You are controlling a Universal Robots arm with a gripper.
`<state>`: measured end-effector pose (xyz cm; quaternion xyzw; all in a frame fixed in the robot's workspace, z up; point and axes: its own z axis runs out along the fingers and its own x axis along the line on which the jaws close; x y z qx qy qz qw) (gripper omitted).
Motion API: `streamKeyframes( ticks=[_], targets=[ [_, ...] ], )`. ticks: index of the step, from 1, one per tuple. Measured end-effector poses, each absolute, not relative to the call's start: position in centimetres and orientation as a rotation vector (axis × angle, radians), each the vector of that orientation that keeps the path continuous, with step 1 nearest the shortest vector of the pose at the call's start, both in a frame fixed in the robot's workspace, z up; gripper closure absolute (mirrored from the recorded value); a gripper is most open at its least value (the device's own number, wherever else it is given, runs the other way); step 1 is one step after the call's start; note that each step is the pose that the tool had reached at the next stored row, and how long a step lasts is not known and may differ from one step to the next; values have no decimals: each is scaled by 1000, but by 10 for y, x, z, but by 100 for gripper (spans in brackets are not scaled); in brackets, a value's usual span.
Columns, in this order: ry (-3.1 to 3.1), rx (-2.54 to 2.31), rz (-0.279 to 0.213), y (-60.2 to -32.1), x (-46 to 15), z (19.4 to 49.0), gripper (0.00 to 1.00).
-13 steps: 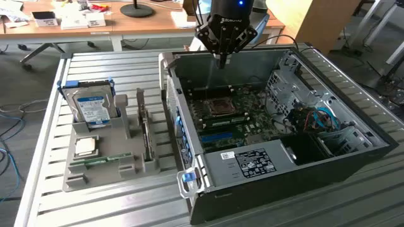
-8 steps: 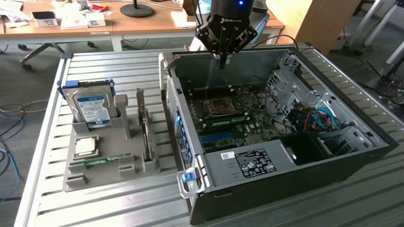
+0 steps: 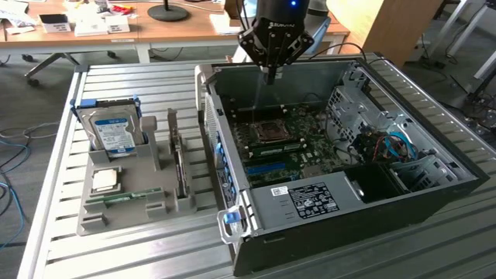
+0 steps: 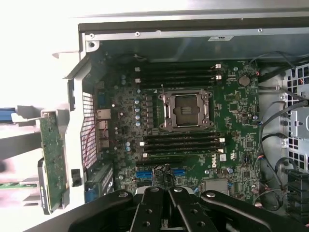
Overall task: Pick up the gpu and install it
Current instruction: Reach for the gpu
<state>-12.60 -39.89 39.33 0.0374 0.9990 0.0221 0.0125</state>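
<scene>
At the exterior view's left the grey holder (image 3: 101,224) props the hard drive (image 3: 114,131) upright, and just right of it the gpu (image 3: 180,157) stands on edge in a slot of the same holder, likely so its top edge is free to pinch from above. Farther right the computer case (image 3: 310,200) lies open on its side, motherboard (image 3: 283,142) facing up for access; over its far wall hangs the gripper (image 3: 269,74), fully closed on nothing, well apart from the gpu.

Gpu (image 3: 180,154) edge-on in the gray holder (image 3: 116,209) (fan face hidden), arm (image 3: 275,11) cropped at the picture's edge.
</scene>
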Motion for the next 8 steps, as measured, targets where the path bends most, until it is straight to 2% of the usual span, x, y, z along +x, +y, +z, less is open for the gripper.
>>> streamKeyframes(
  ticks=[8],
  targets=[
    [3114, 117, 69, -399, -135, 393, 89]
  ],
)
